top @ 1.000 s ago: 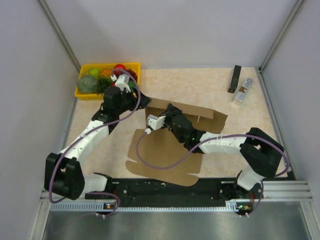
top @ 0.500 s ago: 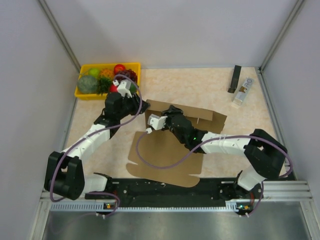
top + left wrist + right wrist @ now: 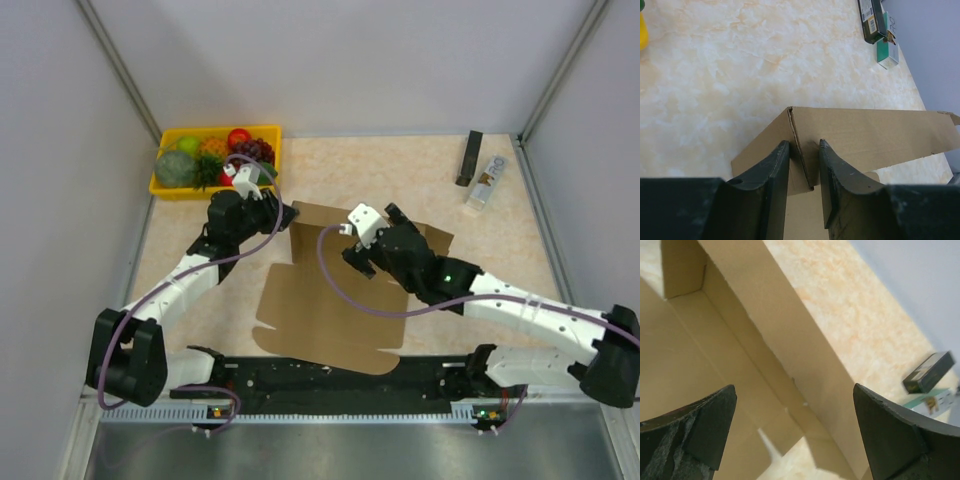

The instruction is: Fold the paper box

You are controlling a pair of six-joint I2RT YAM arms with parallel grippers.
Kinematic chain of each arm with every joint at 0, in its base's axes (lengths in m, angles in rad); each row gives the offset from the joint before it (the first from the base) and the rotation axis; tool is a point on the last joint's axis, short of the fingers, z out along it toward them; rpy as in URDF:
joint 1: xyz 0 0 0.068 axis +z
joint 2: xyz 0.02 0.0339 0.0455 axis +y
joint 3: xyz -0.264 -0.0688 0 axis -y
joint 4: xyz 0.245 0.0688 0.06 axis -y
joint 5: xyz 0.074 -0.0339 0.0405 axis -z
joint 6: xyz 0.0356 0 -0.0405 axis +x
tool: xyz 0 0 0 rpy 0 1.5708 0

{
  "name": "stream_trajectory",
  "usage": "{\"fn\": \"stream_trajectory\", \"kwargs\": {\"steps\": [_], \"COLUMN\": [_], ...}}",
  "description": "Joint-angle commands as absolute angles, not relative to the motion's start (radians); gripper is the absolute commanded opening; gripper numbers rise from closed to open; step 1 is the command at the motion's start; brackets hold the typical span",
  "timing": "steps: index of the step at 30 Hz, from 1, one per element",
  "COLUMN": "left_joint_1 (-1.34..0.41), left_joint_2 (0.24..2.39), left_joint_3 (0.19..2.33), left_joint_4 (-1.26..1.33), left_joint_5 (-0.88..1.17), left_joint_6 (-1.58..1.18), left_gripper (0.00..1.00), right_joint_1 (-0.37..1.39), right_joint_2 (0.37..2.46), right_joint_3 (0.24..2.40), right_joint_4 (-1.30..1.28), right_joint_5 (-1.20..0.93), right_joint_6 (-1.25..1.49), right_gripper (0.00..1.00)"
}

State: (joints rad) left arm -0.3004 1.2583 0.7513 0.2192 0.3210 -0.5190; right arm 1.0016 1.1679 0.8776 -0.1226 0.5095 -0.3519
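Shows matt, uncoated paper on the brown corrugated cardboard paper box (image 3: pixel 300 320), dry and faintly fibrous, with a raw cut edge at the folded corner. Reads as smooth, faintly glossy laminate on the beige marbled table top (image 3: pixel 400 180). Gives a moulded sheen on the yellow plastic tray (image 3: pixel 215 130) at eleven o'clock. Looks dull, scuffed and grey-dusted on the black plastic fingers (image 3: pixel 777 170) of the left gripper (image 3: pixel 804 143). Repeats that worn matt black on the right gripper (image 3: pixel 794 389). Gleams as ribbed bare metal along the silver rail (image 3: pixel 580 385) at five o'clock.
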Motion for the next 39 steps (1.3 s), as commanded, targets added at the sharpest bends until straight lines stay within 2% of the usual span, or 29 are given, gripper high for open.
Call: {"fn": "stream_trajectory", "kwargs": {"steps": [1, 6, 10, 15, 18, 19, 23, 32, 39], "left_joint_1": [-0.295, -0.295, -0.295, -0.295, -0.295, -0.295, -0.295, -0.295, -0.295], "left_joint_2": [1.259, 1.244, 1.235, 1.244, 1.246, 1.246, 1.241, 1.246, 1.241], "left_joint_3": [0.732, 0.713, 0.704, 0.701, 0.698, 0.698, 0.696, 0.687, 0.672], "left_joint_4": [0.152, 0.152, 0.155, 0.161, 0.166, 0.164, 0.158, 0.163, 0.169], "left_joint_5": [0.331, 0.333, 0.328, 0.339, 0.344, 0.345, 0.348, 0.367, 0.365], "left_joint_6": [-0.5, -0.509, -0.509, -0.52, -0.523, -0.523, -0.515, -0.526, -0.525], "left_gripper": [0.32, 0.31, 0.31, 0.31, 0.3, 0.3, 0.3, 0.29, 0.25], "right_joint_1": [0.982, 0.769, 0.72, 0.643, 0.604, 0.604, 0.568, 0.477, 0.468], "right_joint_2": [1.056, 0.973, 0.885, 0.959, 1.015, 1.025, 1.057, 1.086, 1.115], "right_joint_3": [0.956, 1.028, 1.063, 1.155, 1.181, 1.181, 1.158, 1.032, 1.002], "right_joint_4": [-0.461, -0.666, -0.67, -0.68, -0.676, -0.672, -0.652, -0.534, -0.494], "right_joint_5": [0.393, 0.117, 0.117, 0.069, 0.046, 0.06, 0.062, -0.067, -0.074], "right_joint_6": [-0.011, 0.391, 0.564, 0.583, 0.63, 0.661, 0.719, 0.761, 0.759], "right_gripper": [0.99, 0.99, 0.99, 0.98, 0.88, 0.78, 0.68, 0.65, 0.64]}}
